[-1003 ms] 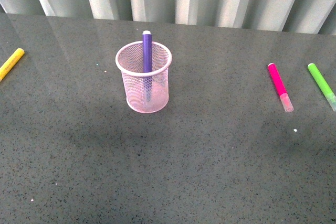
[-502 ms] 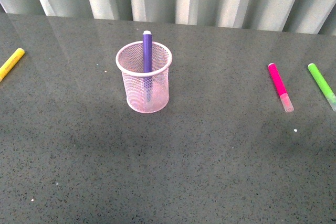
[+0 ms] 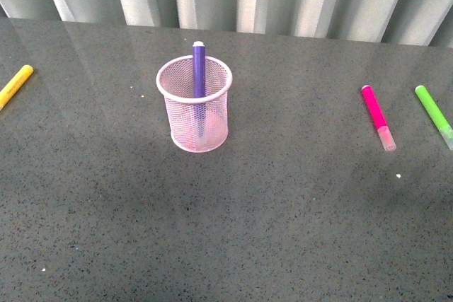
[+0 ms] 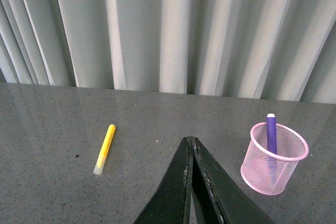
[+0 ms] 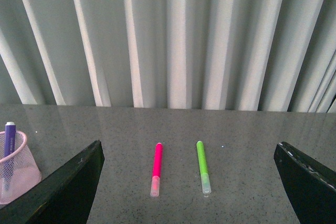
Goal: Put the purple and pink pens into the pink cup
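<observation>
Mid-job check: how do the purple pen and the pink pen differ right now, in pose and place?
Pose: the purple pen stands nearly upright; the pink pen lies flat. Place: the purple pen is inside the pink cup, its top above the rim; the pink pen is on the table, beside the green marker, apart from the cup. Both are short markers of similar shape.

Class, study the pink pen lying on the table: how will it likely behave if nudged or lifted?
The pink pen is a round barrel lying flat on the smooth table, so a sideways nudge would probably roll it. It looks like slim, straight plastic, so it is likely light and stiff when lifted.
</observation>
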